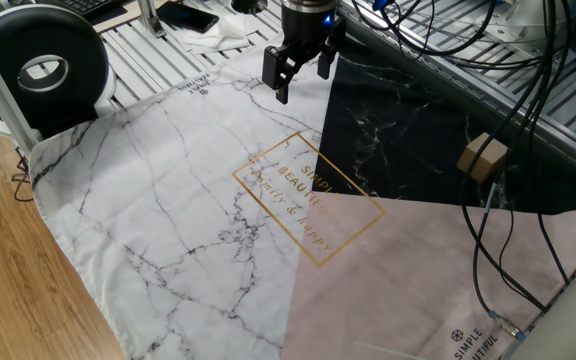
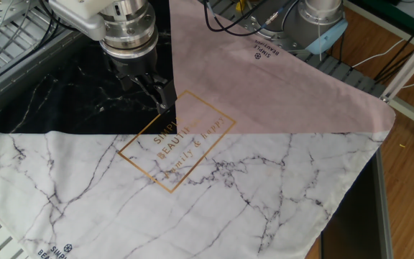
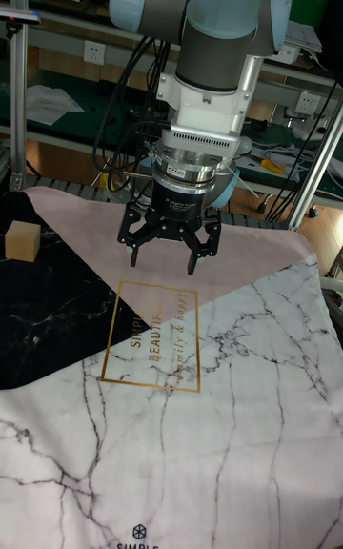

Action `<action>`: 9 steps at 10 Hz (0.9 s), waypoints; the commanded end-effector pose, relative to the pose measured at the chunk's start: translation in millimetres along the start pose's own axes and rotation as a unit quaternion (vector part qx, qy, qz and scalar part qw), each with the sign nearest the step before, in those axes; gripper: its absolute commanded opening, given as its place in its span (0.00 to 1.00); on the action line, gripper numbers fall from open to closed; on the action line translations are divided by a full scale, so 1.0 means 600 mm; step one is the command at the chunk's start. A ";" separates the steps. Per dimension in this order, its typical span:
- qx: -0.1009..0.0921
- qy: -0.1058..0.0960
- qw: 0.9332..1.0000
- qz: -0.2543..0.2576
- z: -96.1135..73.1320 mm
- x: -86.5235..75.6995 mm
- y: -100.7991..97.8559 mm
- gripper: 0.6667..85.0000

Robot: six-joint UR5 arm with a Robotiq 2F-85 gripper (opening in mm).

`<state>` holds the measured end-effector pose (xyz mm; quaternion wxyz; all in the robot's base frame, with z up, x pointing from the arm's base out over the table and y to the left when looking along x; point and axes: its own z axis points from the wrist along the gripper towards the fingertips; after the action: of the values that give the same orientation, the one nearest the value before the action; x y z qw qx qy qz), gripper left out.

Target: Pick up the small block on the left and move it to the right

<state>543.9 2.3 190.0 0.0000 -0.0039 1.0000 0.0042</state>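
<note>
One small block is in view, a plain tan cube. In one fixed view it sits at the right of the frame, at mid height, on the outer rim of the black marble field and partly behind hanging black cables. In the tall fixed view the same block lies at the left edge of the frame. The other fixed view does not show it.

One arm carries one gripper, and its two fingers are spread wide with nothing between them. It hangs above the single cloth, well apart from the block: top centre in one fixed view, upper left in the other fixed view, centre in the tall view.

The cloth has three colour fields: white marble, black marble and pink. One gold printed frame with lettering sits where the three meet, just below the gripper in every view. One round black object stands in the upper left corner of one fixed view.
</note>
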 end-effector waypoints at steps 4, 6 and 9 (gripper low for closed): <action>0.033 -0.145 0.988 0.046 -0.015 -0.123 -0.027 0.00; 0.034 -0.142 0.988 0.046 -0.014 -0.121 -0.029 0.00; 0.025 -0.122 0.991 0.050 -0.009 -0.104 -0.020 0.00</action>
<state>608.6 -12.7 195.1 0.1257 0.0385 0.9909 -0.0285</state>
